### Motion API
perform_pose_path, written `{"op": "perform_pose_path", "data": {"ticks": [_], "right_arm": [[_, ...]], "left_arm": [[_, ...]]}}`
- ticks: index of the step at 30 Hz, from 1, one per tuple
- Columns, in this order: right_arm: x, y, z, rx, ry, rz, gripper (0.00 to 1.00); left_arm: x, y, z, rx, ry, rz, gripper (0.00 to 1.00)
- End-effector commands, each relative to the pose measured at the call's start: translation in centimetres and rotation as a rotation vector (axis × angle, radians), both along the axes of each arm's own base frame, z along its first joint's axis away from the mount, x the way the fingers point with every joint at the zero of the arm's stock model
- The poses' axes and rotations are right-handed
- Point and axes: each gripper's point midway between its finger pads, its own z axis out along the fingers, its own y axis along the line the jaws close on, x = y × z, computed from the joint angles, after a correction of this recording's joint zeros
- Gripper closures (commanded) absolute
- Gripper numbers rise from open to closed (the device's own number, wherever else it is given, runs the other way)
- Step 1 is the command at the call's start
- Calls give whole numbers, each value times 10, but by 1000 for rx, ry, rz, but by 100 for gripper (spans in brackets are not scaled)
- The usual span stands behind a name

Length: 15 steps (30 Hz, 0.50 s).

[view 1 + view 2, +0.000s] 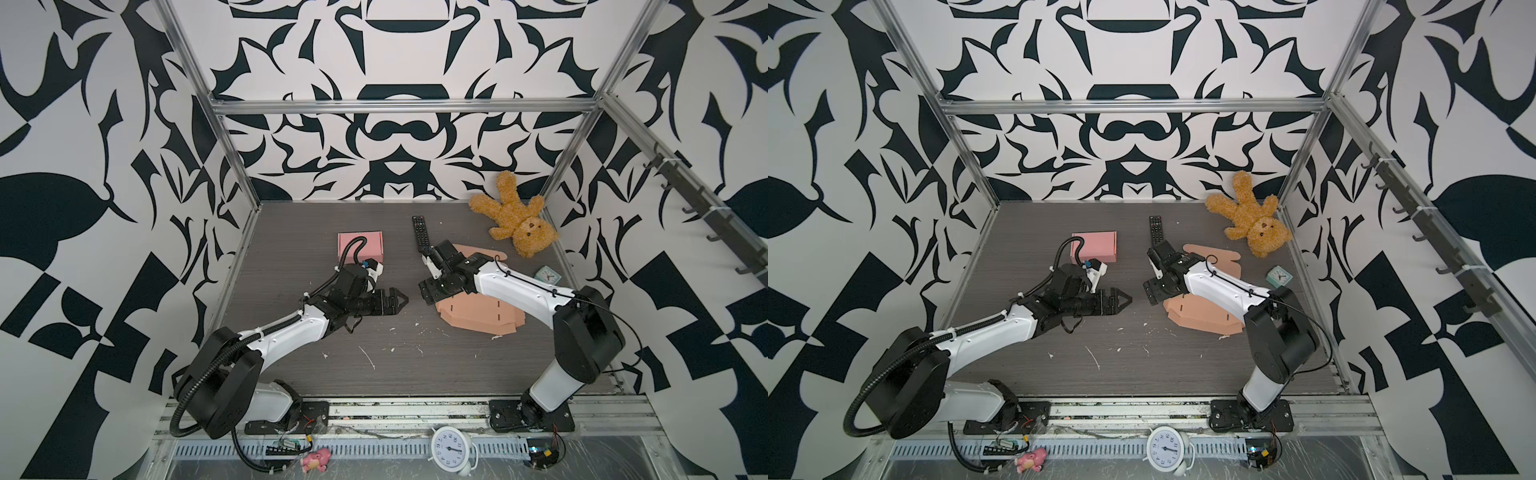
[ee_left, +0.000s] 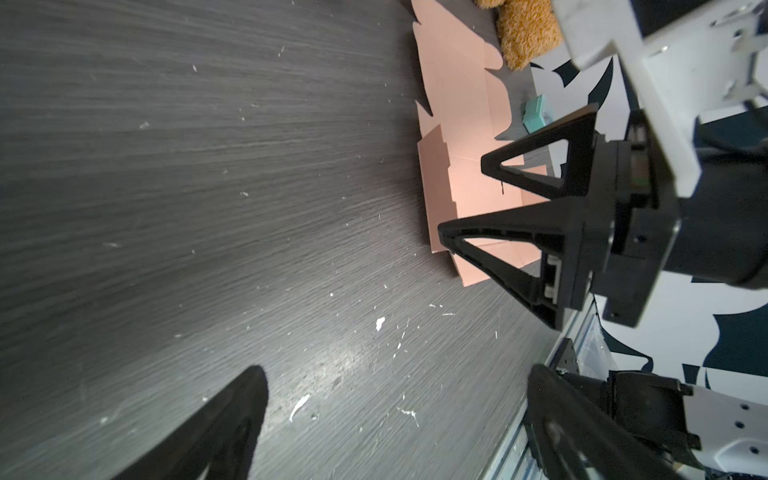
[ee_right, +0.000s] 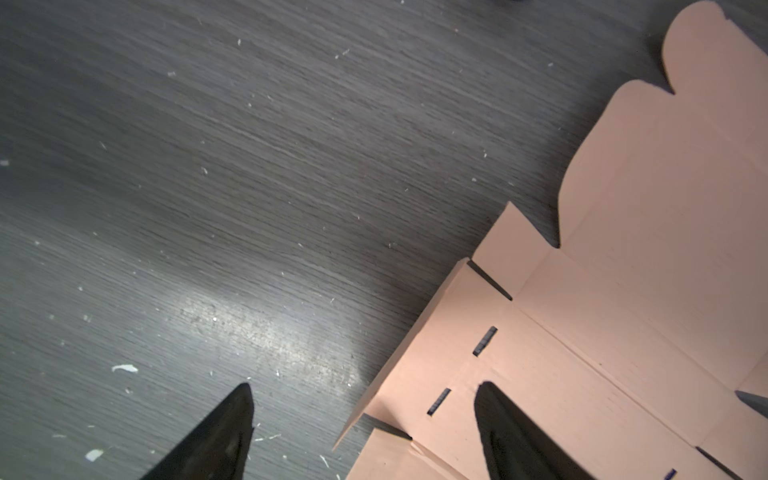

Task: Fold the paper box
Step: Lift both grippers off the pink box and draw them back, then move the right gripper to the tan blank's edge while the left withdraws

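Right hand (image 3: 365, 386), jaws apart and empty, straddles the paper box (image 3: 623, 291) edge.

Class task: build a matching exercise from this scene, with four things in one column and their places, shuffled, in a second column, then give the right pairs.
Things
1. teddy bear
2. remote control
3. unfolded paper box
4. white alarm clock

Places
A. off the table, in front of its near edge
B. far half of the table, near the middle
C. far right corner of the table
D. right side of the table, lying flat

Pairs: 1-C, 2-B, 3-D, 4-A
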Motion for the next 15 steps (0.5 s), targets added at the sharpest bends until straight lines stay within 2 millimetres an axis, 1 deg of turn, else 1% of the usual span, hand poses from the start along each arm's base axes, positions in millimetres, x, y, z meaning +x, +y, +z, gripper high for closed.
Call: {"op": "perform_pose_path", "data": {"ticks": [1,4,8,9,12,15], "right_arm": [[-4,-3,-3,-13,-2,1,19],[-2,0,-4,-3,-8,4,21],[1,4,-10,5,-2,7,25],[2,5,-11,5,0,5,26],[4,9,-16,11,8,9,29],[5,10,-21,6,19,13,33]], "left_arm": [[-11,-12,9,-7,-75,-48,0],[-28,-19,6,15,-109,-107,0],[-41,-20,4,24,-133,-128,0],[-44,-21,15,3,-163,-130,0],[-50,-25,23,-19,-209,-146,0],[-53,-27,27,-21,-245,-146,0]]}}
